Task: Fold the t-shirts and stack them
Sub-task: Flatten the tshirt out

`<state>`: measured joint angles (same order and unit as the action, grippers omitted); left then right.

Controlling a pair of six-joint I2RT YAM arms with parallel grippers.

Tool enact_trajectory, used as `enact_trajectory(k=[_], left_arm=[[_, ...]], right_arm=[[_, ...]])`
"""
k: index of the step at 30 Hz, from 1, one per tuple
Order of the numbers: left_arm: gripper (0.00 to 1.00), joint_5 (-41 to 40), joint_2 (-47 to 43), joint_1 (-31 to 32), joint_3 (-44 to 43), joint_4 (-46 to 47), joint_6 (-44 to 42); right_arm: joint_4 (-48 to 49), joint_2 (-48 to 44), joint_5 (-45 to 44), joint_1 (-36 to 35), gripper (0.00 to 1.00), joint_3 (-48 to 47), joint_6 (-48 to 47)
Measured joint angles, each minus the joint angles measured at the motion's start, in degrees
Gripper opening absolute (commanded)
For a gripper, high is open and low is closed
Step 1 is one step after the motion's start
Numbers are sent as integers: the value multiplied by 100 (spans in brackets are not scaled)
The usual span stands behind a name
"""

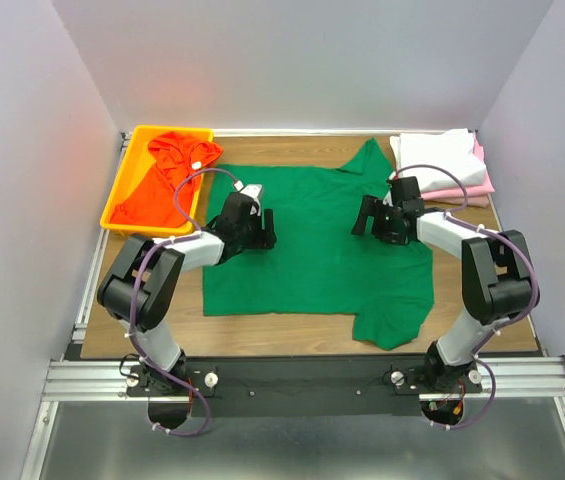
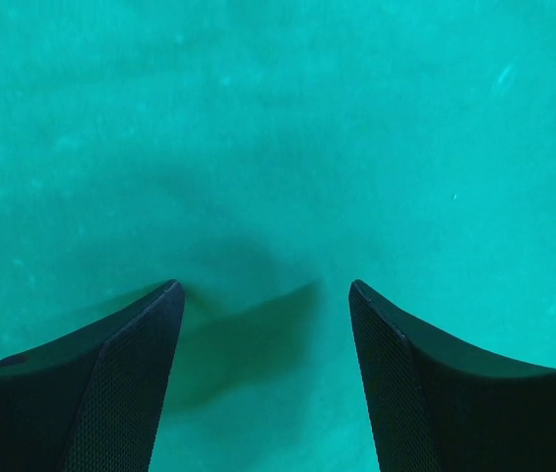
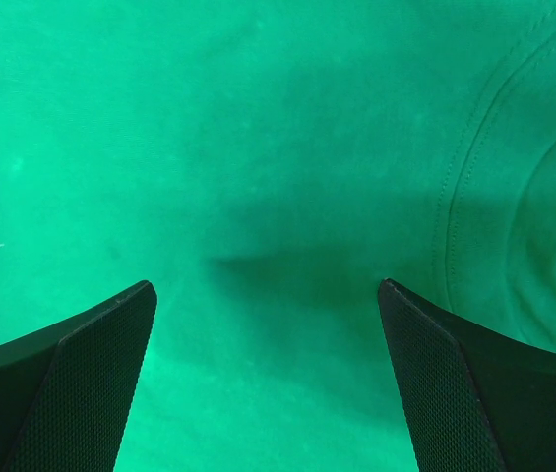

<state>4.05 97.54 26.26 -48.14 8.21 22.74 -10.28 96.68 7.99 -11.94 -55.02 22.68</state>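
A dark green t-shirt (image 1: pixel 317 245) lies spread flat across the middle of the table. My left gripper (image 1: pixel 265 229) is open just above its left part, and only green cloth (image 2: pixel 278 147) shows between the fingers. My right gripper (image 1: pixel 365 216) is open above its right part, near the neck seam (image 3: pixel 460 187). The orange-red t-shirt (image 1: pixel 162 180) lies crumpled in the tray. A folded white t-shirt (image 1: pixel 437 158) sits on a folded pink one (image 1: pixel 467 190) at the back right.
A yellow plastic tray (image 1: pixel 122 185) stands at the back left. Bare wooden table (image 1: pixel 262 330) shows in front of the green shirt. White walls close in the back and sides.
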Motion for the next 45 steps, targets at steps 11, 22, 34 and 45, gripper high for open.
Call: enact_trajectory(k=[11, 22, 34, 45], left_arm=[[76, 186, 452, -240, -422, 205, -63], [75, 365, 1325, -420, -1633, -70, -354], [75, 223, 1554, -608, -2632, -662, -651], [75, 44, -348, -271, -1134, -400, -431]], right_arm=[[210, 529, -146, 59, 100, -424, 201], [293, 1266, -146, 308, 100, -1329, 238], [103, 1287, 199, 317, 100, -1652, -68], [188, -195, 588, 129, 100, -752, -22]])
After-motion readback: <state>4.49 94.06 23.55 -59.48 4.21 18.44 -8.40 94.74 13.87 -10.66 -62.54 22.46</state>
